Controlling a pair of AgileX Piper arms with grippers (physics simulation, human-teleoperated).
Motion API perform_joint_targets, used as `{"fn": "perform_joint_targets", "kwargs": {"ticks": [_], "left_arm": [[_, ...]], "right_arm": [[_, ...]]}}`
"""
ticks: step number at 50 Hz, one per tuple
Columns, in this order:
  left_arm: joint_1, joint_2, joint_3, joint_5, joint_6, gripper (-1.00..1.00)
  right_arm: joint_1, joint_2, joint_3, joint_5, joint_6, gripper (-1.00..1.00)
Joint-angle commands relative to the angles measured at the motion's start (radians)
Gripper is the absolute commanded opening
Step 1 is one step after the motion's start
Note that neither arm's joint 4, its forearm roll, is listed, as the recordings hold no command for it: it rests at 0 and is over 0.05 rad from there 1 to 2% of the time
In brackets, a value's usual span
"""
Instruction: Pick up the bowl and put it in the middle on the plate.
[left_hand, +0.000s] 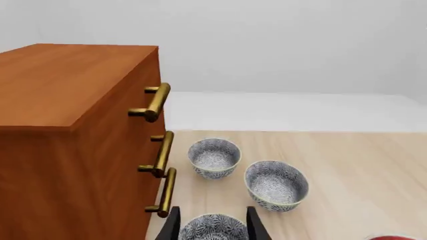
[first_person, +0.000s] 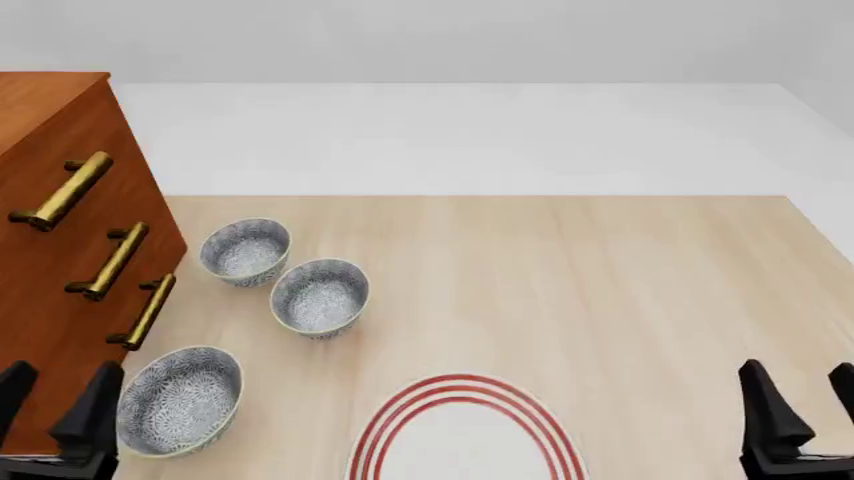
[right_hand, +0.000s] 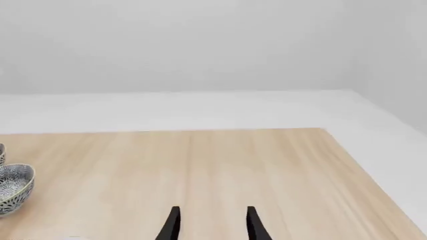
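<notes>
On the pale wooden table we see the speckled ceramic bowl at lower left, beside the flat red-ringed plate; the left gripper and right gripper both stand apart.

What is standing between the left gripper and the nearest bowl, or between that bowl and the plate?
Nothing visible. The left gripper is open right beside the nearest bowl, and only bare table lies between that bowl and the plate. The other two bowls sit farther back.

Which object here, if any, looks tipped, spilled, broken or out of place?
Nothing stands out. All three bowls sit upright and whole on the table; the plate lies flat, bare.
</notes>
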Motion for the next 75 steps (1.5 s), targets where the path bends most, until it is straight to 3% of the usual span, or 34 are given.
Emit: {"fn": "perform_joint_targets", "kwargs": {"ticks": [1,10,20,23,28,34,39,42,48,49,52,56,58,61,63,65,70,72,75], "left_arm": [[-0.001,-0.054,0.037,-0.044,0.030,1.00],[-0.042,-0.052,-0.019,0.023,0.032,1.00],[-0.093,-0.050,-0.153,0.145,0.048,1.00],[-0.110,0.001,-0.183,0.173,-0.007,1.00],[-0.185,0.009,-0.261,0.222,0.048,1.00],[-0.243,0.111,-0.319,0.180,0.083,1.00],[-0.282,0.230,-0.358,0.143,0.047,1.00],[-0.307,0.302,-0.363,0.104,0.079,1.00],[-0.309,0.330,-0.384,0.102,0.091,1.00],[-0.300,0.404,-0.394,0.087,0.051,1.00],[-0.328,0.460,-0.396,0.056,0.083,1.00],[-0.348,0.561,-0.430,0.045,0.024,1.00],[-0.401,0.622,-0.444,0.030,0.067,1.00],[-0.402,0.699,-0.465,0.029,-0.005,1.00],[-0.418,0.726,-0.481,0.023,0.016,1.00],[-0.412,0.756,-0.496,0.024,-0.019,1.00],[-0.402,0.808,-0.524,0.016,-0.003,1.00],[-0.410,0.840,-0.525,0.011,0.062,1.00],[-0.432,0.881,-0.533,0.012,0.036,1.00]], "right_arm": [[0.040,-0.039,0.054,-0.063,-0.020,1.00],[0.069,-0.055,0.052,-0.057,-0.036,1.00],[0.078,-0.056,0.049,-0.067,-0.041,1.00],[0.083,-0.057,0.047,-0.077,-0.046,1.00],[0.079,-0.057,0.045,-0.078,-0.042,1.00],[0.076,-0.057,0.045,-0.078,-0.044,1.00],[0.073,-0.057,0.046,-0.077,-0.043,1.00],[0.071,-0.057,0.044,-0.075,-0.043,1.00],[0.069,-0.057,0.042,-0.071,-0.043,1.00],[0.067,-0.057,0.041,-0.079,-0.036,1.00],[0.059,-0.057,0.041,-0.084,-0.018,1.00],[0.056,-0.057,0.040,-0.079,-0.018,1.00],[0.054,-0.057,0.041,-0.079,-0.004,1.00],[0.054,-0.057,0.043,-0.081,-0.010,1.00],[0.055,-0.057,0.042,-0.080,-0.010,1.00],[0.055,-0.057,0.041,-0.079,-0.008,1.00],[0.054,-0.057,0.039,-0.081,-0.009,1.00],[0.053,-0.057,0.039,-0.082,-0.010,1.00],[0.055,-0.057,0.037,-0.080,-0.010,1.00]]}}
